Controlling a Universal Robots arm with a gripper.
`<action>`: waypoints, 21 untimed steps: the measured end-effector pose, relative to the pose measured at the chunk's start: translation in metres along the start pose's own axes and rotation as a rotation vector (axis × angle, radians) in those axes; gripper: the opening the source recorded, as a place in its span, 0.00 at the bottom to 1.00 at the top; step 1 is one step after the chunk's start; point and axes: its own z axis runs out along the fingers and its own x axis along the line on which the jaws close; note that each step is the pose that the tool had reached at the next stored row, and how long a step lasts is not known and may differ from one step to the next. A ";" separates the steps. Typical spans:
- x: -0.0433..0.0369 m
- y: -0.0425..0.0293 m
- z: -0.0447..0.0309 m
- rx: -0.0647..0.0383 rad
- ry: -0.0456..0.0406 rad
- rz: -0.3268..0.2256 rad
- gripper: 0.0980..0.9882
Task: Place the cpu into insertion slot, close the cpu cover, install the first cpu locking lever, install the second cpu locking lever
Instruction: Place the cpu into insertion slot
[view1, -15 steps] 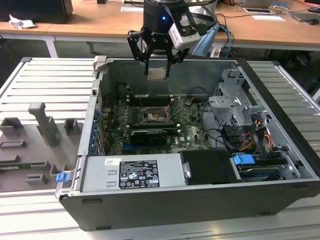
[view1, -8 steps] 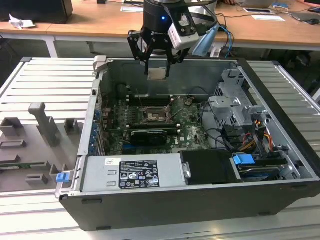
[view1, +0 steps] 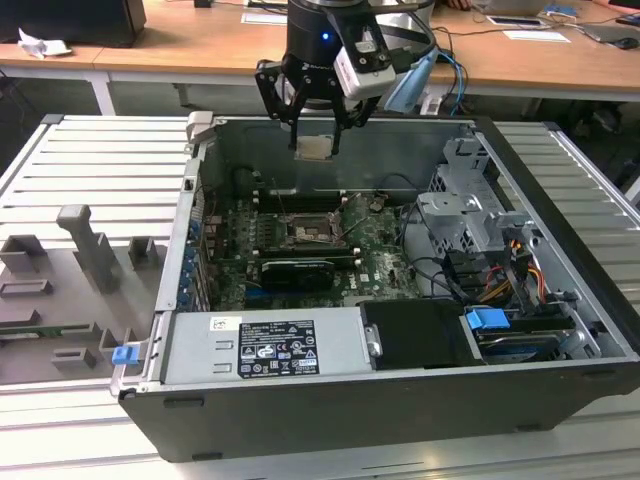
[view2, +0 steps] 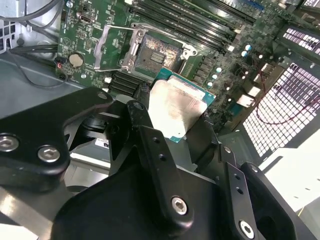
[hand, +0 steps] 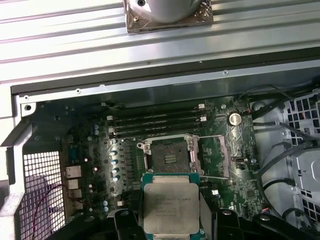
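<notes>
Black case (view1: 400, 410): lies open on its side below my gripper (view1: 316, 140); I hang above its board, clear of its rim.
Green board (view1: 380, 262): on the floor of the case, well under me.
Gripper: clenched on the chip, my fingers pinching it by two opposite edges, metal face toward the wrist cameras.
Cover plate (view2: 129, 54): swung up and open beside the socket, well below my fingertips, so the socket is bare.
Socket (hand: 170, 157): dark square with a metal rim, empty, below me and a little off from straight under the chip.
Chip (hand: 170, 205): held in the air between my fingers, well apart from the socket, not yet seated.
Risk, offset: as I judge it, coming down out of line would land a corner on the socket rim.
Risk, tilt: a chip held out of level would, I think, meet the contacts edge first and could bend them.
Risk, grip: my hold is only on thin edges; a jolt could let the chip slip onto the board.
Risk, cover: the raised plate stands near the way down, and a finger could catch it.
</notes>
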 end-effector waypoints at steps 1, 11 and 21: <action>0.0000 0.0000 0.0000 0.000 -0.0005 0.005 0.49; 0.0000 0.0000 0.0000 -0.001 -0.0053 0.059 0.49; 0.0000 0.0000 0.0000 -0.002 -0.0084 0.094 0.49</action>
